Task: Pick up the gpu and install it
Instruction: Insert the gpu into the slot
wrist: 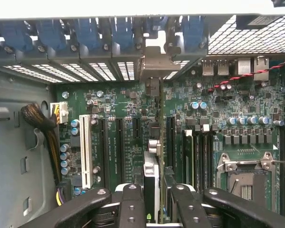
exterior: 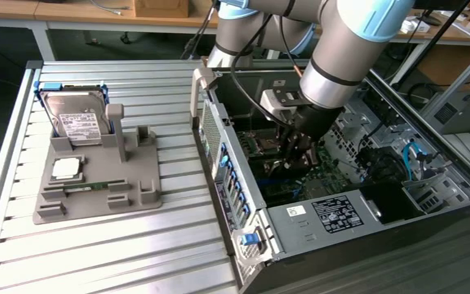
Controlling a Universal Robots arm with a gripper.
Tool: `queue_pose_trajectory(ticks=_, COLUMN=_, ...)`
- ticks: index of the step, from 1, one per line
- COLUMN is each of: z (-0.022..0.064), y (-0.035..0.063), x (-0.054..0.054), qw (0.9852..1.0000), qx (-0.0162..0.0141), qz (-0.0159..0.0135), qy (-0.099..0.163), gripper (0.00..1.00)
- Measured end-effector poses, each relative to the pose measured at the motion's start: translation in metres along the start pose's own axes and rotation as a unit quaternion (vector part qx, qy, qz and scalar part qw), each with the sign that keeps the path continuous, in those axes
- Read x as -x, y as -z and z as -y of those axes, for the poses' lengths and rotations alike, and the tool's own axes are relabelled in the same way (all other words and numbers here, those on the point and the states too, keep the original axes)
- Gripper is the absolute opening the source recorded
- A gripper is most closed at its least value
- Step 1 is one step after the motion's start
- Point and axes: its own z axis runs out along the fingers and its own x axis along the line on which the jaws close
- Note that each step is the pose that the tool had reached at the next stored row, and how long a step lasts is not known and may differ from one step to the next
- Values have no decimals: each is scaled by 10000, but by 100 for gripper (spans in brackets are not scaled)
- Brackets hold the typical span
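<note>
Exterior view: claw point(exterior: 300, 150) down inside the open case point(exterior: 218, 131), over the motherboard point(exterior: 284, 190); hard drive point(exterior: 80, 119) well apart on the surface point(exterior: 137, 245). Wrist view: fingers point(wrist: 133, 204) narrow, clamped on gpu point(wrist: 152, 173), edge-on; long axis parallel to slots point(wrist: 118, 147), bracket end toward rear panel point(wrist: 85, 33); memory slots point(wrist: 189, 156) just beside; seating unclear.

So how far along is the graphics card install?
Pickup looks done: the thin greenish-dark expansion card with silver bracket is gripped edge-on by the end effector inside the open grey computer case, over the green motherboard. Left: seating, which can't be confirmed.
</note>
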Motion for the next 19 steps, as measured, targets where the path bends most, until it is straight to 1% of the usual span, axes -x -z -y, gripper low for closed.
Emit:
queue_pose_trajectory(ticks=3, z=-1, y=-3, x=0, qw=9999, qx=-111, qz=14, qy=2, gripper=27)
queue_pose_trajectory(ticks=4, z=0, y=-2, x=0, qw=9999, qx=-116, qz=17, qy=3, gripper=27)
queue_pose_trajectory(ticks=8, z=0, y=-2, x=0, qw=9999, qx=-117, qz=17, qy=3, gripper=27)
queue_pose_trajectory(ticks=9, z=-1, y=-1, x=0, qw=9999, qx=-117, qz=2, qy=2, gripper=27)
queue_pose_trajectory(ticks=10, z=-2, y=0, x=-1, qw=9999, qx=-119, qz=-51, qy=0, gripper=27)
queue_pose_trajectory(ticks=11, z=-4, y=-2, x=-1, qw=9999, qx=-122, qz=-92, qy=0, gripper=27)
queue_pose_trajectory(ticks=12, z=-10, y=-2, x=-1, qw=9999, qx=-123, qz=-98, qy=0, gripper=27)
queue_pose_trajectory(ticks=15, z=-64, y=-4, x=-1, qw=9999, qx=-130, qz=-98, qy=0, gripper=27)
queue_pose_trajectory(ticks=17, z=-80, y=-5, x=7, qw=9999, qx=-131, qz=-92, qy=-7, gripper=27)
queue_pose_trajectory(ticks=19, z=-81, y=-9, x=12, qw=9999, qx=-129, qz=-45, qy=-19, gripper=27)
